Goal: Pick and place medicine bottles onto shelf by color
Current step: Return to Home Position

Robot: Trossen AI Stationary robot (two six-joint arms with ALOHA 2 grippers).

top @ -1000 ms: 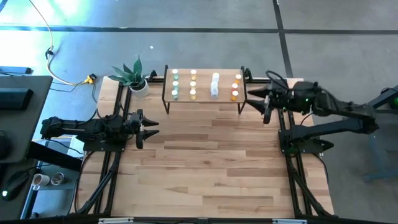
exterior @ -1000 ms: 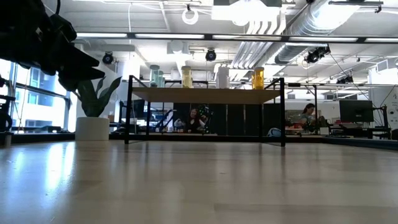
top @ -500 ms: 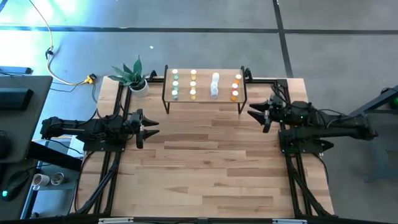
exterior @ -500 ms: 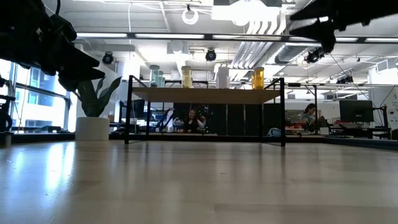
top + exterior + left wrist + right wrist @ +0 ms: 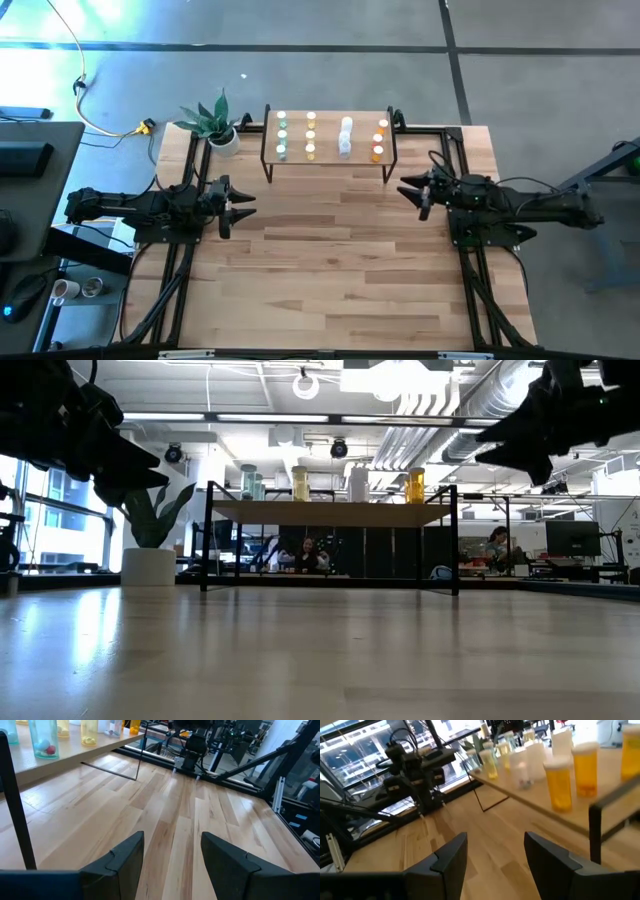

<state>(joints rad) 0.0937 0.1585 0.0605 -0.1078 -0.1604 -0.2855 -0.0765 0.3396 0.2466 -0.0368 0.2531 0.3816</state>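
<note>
Pale matt wood shelf (image 5: 328,135), black metal legs (image 5: 207,535), translucent plastic bottles (image 5: 559,785), smooth wood-plank table (image 5: 330,270)

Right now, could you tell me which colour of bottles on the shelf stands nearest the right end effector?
The orange bottles, at the shelf's end beside the right end effector; the white, yellow and green ones stand farther off.

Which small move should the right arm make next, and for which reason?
Probably retract the right gripper slightly toward its base, to rest like the left gripper at the opposite side. It is open and empty, the medicine bottles stand in rows on the shelf, and I see none on the table.
</note>
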